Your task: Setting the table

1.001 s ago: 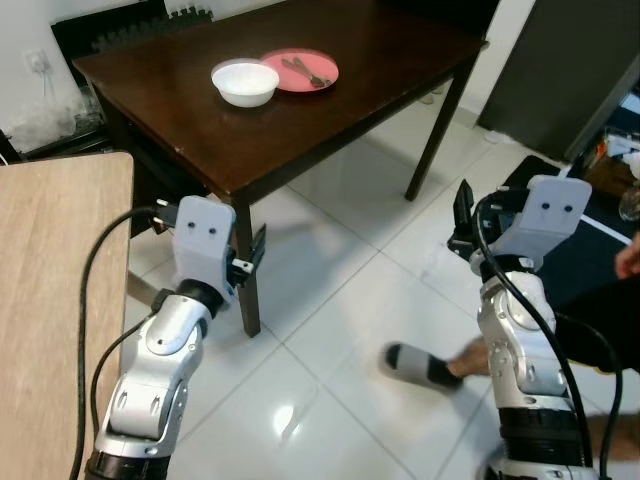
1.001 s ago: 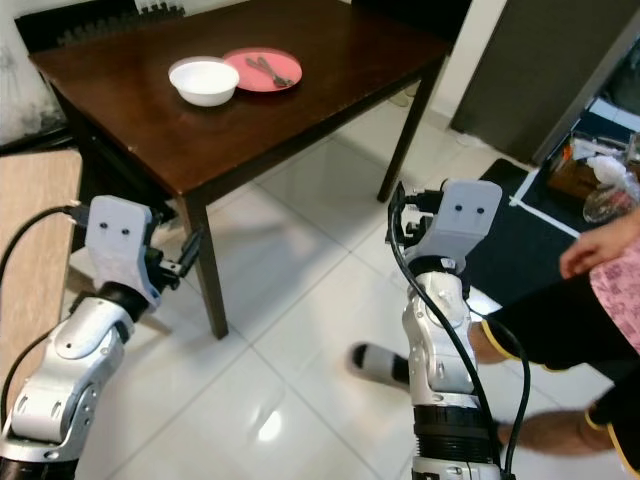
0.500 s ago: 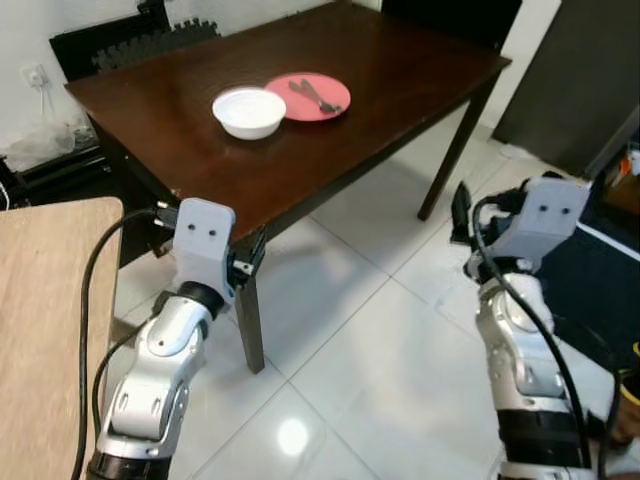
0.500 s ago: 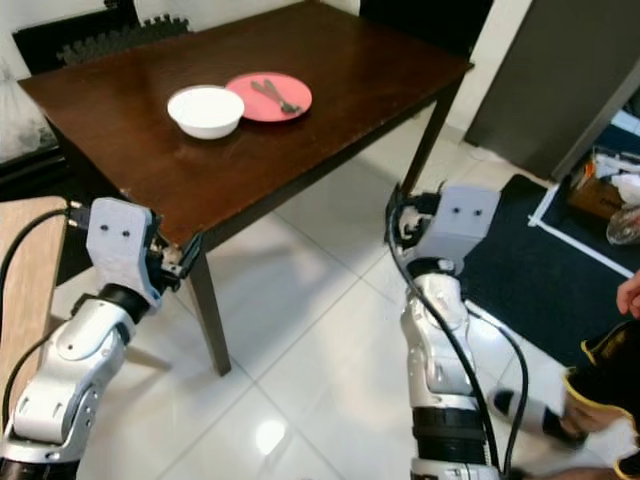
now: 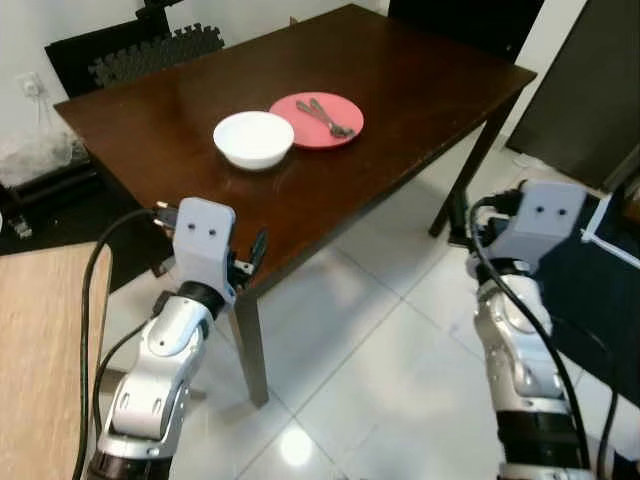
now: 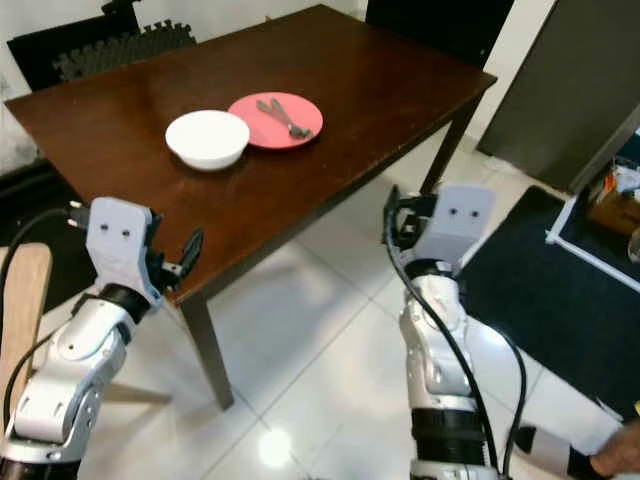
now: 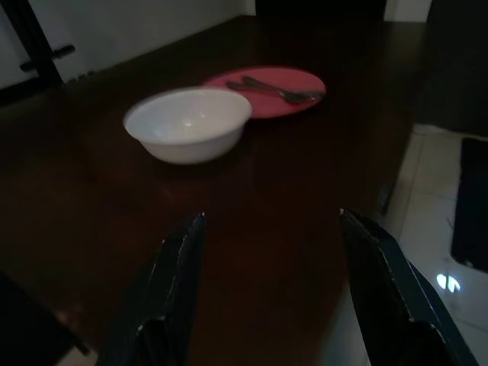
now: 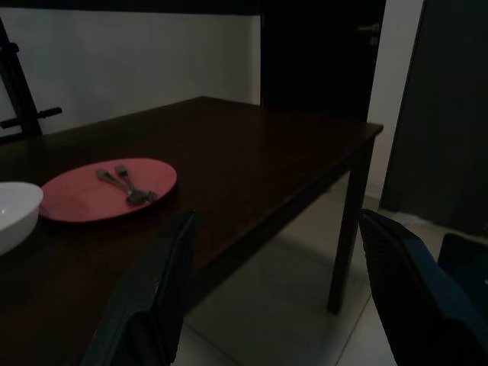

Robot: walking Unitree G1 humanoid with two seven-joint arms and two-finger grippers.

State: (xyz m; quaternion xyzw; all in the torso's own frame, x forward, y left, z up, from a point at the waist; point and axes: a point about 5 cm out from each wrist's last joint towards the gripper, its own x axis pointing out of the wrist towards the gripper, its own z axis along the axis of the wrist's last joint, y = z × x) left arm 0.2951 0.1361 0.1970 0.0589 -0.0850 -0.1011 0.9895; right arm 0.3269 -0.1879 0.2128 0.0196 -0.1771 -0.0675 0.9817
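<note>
Red plate [image 5: 316,119] holds what look like two utensils [image 5: 325,116].

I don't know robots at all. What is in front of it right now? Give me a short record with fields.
Table: dark wooden table, standing on a white tiled floor
Bowl: white bowl, empty, upright on the table
Plate: pink plate, right beside the bowl
Cutlery: two metal utensils lying on the plate
Left gripper: left gripper, fingers open, empty, at the table's near edge, facing the bowl
Right gripper: right gripper, fingers open, empty, off the table's side, facing the table's right edge
</note>
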